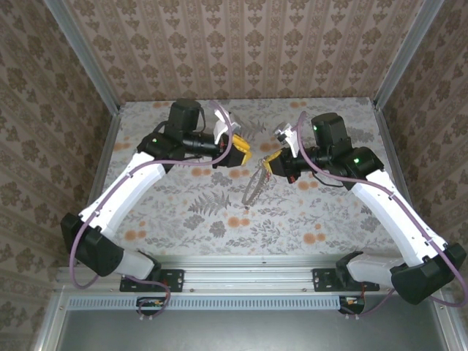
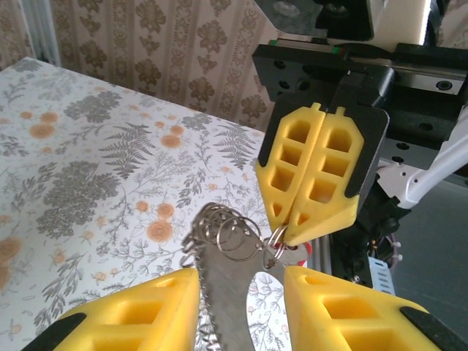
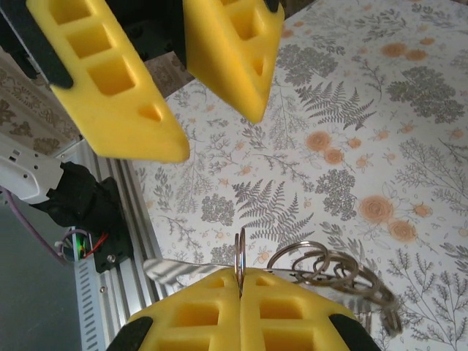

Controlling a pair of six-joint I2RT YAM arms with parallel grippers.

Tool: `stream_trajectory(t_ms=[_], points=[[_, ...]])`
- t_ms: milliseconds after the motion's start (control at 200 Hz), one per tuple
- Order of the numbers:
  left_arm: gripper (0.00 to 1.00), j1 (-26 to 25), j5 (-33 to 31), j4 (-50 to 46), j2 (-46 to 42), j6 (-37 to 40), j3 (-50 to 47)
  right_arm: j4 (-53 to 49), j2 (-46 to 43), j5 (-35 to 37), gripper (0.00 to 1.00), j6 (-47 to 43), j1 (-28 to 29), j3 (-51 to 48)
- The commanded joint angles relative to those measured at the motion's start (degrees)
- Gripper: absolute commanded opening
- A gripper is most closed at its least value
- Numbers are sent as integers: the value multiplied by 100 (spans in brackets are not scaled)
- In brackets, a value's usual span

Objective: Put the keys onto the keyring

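Note:
The keyring (image 1: 254,187), a thin dark hoop, hangs tilted over the table below my right gripper (image 1: 273,165). That gripper (image 3: 240,276) is shut on a small split ring (image 3: 239,252), which is linked to several more small rings (image 3: 322,262) on the hoop. In the left wrist view the hoop (image 2: 219,292) sits blurred between my left gripper's partly open fingers (image 2: 139,314); whether it touches them I cannot tell. A bit of the key's red head (image 2: 306,252) peeks out behind the right gripper's tips (image 2: 289,230). My left gripper (image 1: 240,152) faces the right one closely.
The flowered table (image 1: 307,219) spreads beneath both arms. Patterned walls and aluminium posts (image 1: 110,110) close in the back and sides. The aluminium rail (image 1: 241,278) with both arm bases runs along the near edge.

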Motion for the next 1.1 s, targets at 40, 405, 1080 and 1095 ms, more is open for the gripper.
stream_trajectory(t_ms=[40,405,1080,1095], points=[[37,-119,284,-216,152,243,190,75,-28,-329,0,-91,27,113],[37,-362,268,-75,347,146,233,233,-58,-514,0,20,27,76],[24,-478,691,-108,426,115,302,408,-129,-438,0,116,27,-67],[23,-479,690,-110,430,117,304,405,-126,-440,0,117,32,-71]])
